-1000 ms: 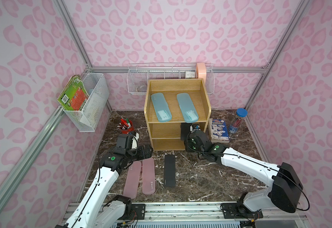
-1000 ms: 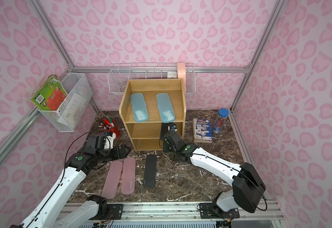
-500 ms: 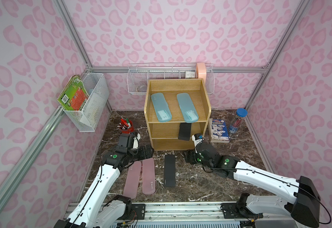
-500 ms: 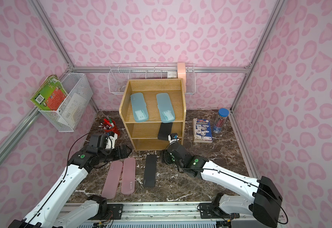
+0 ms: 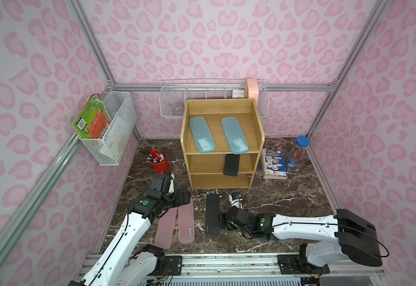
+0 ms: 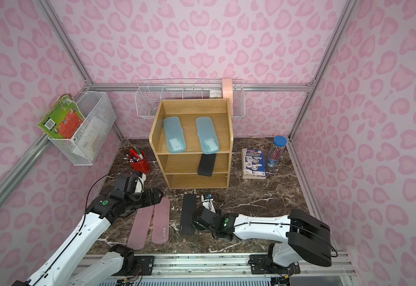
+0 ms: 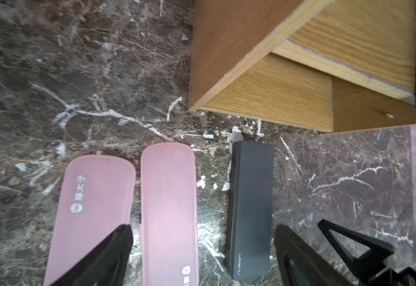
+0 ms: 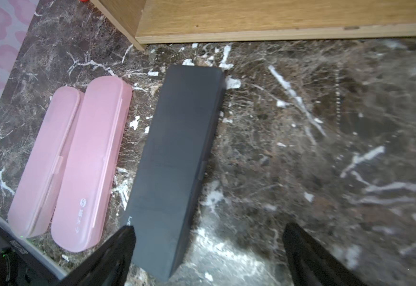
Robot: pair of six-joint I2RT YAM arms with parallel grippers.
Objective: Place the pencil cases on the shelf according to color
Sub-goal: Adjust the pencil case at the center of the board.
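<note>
Pink walls with darker pink blotches close in a dark marble worktop (image 5: 288, 198). On the left wall hangs a white wire basket (image 5: 117, 128) with a green book (image 5: 90, 121) leaning in it. Below it a red pen cup (image 5: 160, 162) stands on the worktop.

Next comes the left claw (image 7: 202, 227), poised over the far ends of the two pink pencil cases (image 5: 186, 222). The wrist view shows its fingers (image 7: 110, 257) spread wide and gripping nothing; whether one brushes a case I cannot tell. The pink cases lie side by side, nearly touching, with their long sides running toward the shelf (image 5: 219, 182).

The shelf stands at the back middle of the worktop, with a long wire basket (image 5: 172, 104) on the rear wall behind it. Two light-blue pencil cases (image 5: 201, 135) lie apart on its top tier. A second black case (image 5: 231, 164) sits on the middle tier toward the right, its front end jutting past the edge. The bottom tier holds nothing that shows.

In front of the shelf the black pencil case (image 5: 212, 214) lies flat on the marble, just right of the pink pair. The right claw (image 8: 208, 229) is low beside its near end. Its jaws are wide apart and hold nothing: one finger (image 8: 117, 252) overlaps the case's near corner and the other is out over bare marble.

Right of the shelf lie a stack of booklets (image 5: 275, 164) and an upright clear pencil tube (image 5: 297, 152) with a blue lid.
</note>
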